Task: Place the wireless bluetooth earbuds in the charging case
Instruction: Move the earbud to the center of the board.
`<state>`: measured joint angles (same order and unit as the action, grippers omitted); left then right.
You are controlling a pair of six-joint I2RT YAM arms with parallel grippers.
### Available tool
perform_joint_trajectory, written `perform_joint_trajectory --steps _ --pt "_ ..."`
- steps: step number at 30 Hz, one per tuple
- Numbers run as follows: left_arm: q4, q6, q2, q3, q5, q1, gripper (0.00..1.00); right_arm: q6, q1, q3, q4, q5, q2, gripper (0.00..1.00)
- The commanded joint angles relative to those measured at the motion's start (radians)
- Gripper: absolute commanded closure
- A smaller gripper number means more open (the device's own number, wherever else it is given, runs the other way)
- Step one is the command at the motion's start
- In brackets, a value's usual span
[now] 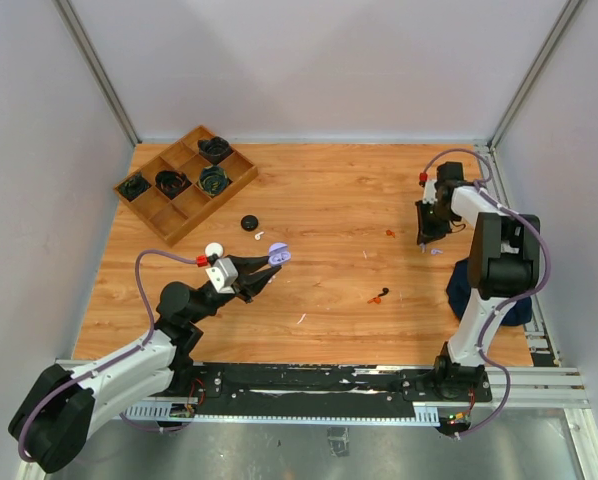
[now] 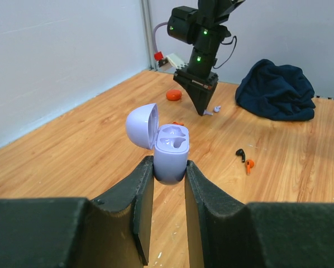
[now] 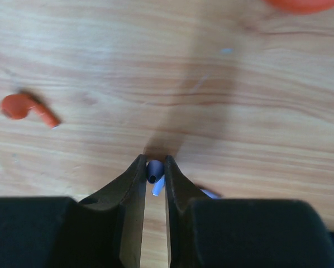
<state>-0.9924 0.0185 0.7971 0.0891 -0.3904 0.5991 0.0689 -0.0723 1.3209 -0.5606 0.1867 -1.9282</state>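
Between the right fingers [image 3: 134, 190], a pale purple earbud [image 3: 154, 172] sits pinched.

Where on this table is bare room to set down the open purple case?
Widest bare wood: far strip between the wooden tray and the right arm. Crowded: around the black case and white case beside the left gripper.

Left tool [image 2: 170, 167] raised, clamped; right tool [image 3: 154, 167] low, pinched shut.
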Motion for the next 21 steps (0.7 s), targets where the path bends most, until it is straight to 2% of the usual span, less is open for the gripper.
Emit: perform_joint_trajectory --steps 1,14,21 --pt "-0.016 -0.003 -0.016 0.009 -0.003 0.007 1.0 -0.082 0.08 -0.051 -0.051 -0.003 0.072 0.84" --pt "-0.001 0.0 -0.016 0.011 0.004 0.007 1.0 -0.206 0.267 -0.117 -0.003 -0.076 0.094 0.81" --pt "0.004 0.001 -0.017 0.012 0.003 0.007 1.0 -0.185 0.297 -0.125 -0.052 -0.1 0.095 0.7"
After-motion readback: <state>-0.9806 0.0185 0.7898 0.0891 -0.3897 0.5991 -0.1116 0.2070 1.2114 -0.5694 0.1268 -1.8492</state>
